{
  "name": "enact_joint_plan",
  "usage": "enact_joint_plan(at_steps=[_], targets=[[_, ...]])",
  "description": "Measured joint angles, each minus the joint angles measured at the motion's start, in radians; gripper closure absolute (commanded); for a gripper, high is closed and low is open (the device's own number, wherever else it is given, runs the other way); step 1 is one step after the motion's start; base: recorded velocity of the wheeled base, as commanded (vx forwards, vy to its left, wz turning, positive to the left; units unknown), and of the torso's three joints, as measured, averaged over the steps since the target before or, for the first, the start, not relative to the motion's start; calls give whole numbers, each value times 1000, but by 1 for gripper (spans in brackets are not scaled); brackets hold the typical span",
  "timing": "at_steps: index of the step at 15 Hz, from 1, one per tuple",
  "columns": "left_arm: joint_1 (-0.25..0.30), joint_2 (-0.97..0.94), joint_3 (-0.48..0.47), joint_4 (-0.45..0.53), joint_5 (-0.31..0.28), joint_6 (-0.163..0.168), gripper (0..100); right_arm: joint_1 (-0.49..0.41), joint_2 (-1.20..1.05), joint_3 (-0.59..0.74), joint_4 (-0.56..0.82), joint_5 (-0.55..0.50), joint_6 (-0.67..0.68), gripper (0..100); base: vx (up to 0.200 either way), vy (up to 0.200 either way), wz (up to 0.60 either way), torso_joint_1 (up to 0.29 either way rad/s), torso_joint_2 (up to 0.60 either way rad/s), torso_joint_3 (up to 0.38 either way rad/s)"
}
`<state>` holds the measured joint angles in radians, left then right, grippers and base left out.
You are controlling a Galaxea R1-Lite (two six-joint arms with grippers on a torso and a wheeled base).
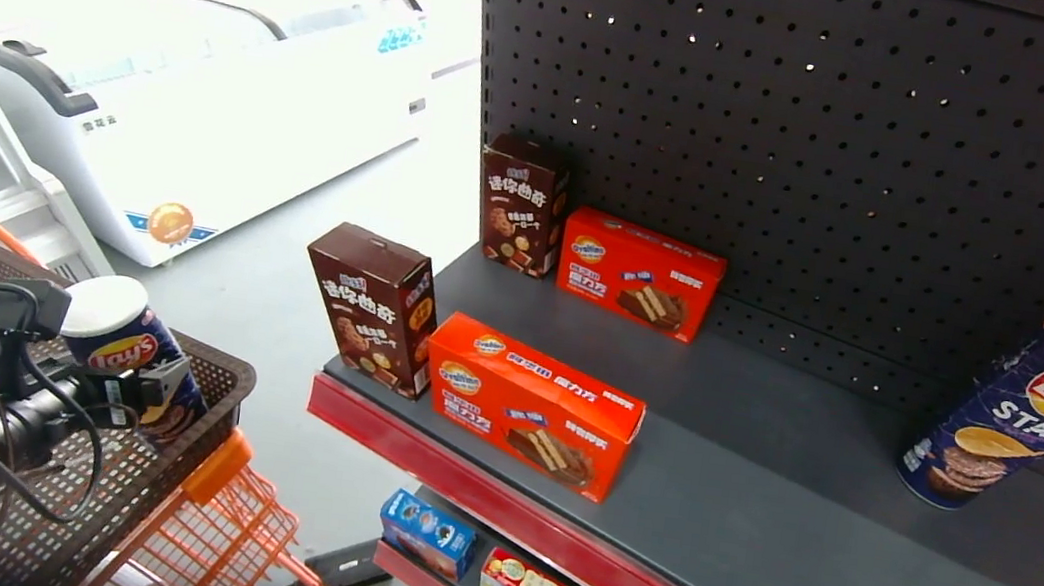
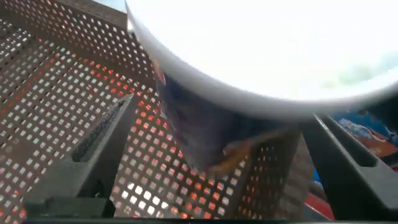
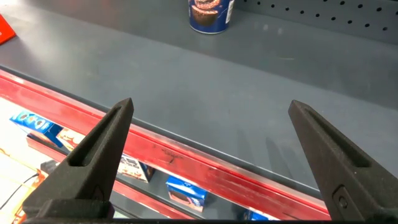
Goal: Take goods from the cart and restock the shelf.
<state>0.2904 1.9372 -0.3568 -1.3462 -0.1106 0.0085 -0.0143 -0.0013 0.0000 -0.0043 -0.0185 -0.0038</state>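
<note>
A blue chips can point(image 1: 126, 352) with a white lid stands in the brown mesh basket point(image 1: 188, 451) on the orange cart. My left gripper point(image 1: 155, 386) is open around it. In the left wrist view the can point(image 2: 211, 130) sits between the two fingers point(image 2: 93, 155), with a gap showing on one side. My right gripper point(image 3: 211, 109) is open and holds nothing; it hangs over the front of the grey shelf point(image 3: 249, 93). A second chips can point(image 1: 1021, 409) stands in front of the pegboard on the shelf, and its base point(image 3: 211, 15) appears in the right wrist view.
On the shelf's left part stand two brown cookie boxes point(image 1: 374, 309) point(image 1: 522, 204) and two orange boxes point(image 1: 532, 405) point(image 1: 641, 273). A red rail point(image 1: 495, 501) edges the shelf front. Lower shelves hold small packs point(image 1: 430, 531). A white chest freezer point(image 1: 203, 110) stands behind the cart.
</note>
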Motion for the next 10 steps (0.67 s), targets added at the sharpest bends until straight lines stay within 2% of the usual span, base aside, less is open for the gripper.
enact_joint_plan(at_steps=[3, 6, 8, 9, 10], targets=[[0, 74, -77, 5, -6, 0, 0, 0, 0, 0, 0, 0, 0, 0, 0, 0, 0, 0, 0, 0], [-6, 122, -92, -8, -109, 4, 0, 1, 0, 0, 0, 0, 0, 0, 0, 0, 0, 0, 0, 0], [-6, 137, -111, -20, -123, 22, 0, 1, 0, 0, 0, 0, 0, 0, 0, 0, 0, 0, 0, 0], [-6, 143, -117, -37, -125, 26, 100, 0, 0, 0, 0, 0, 0, 0, 0, 0, 0, 0, 0, 0], [-6, 149, -128, -45, -126, 26, 100, 0, 0, 0, 0, 0, 0, 0, 0, 0, 0, 0, 0, 0]])
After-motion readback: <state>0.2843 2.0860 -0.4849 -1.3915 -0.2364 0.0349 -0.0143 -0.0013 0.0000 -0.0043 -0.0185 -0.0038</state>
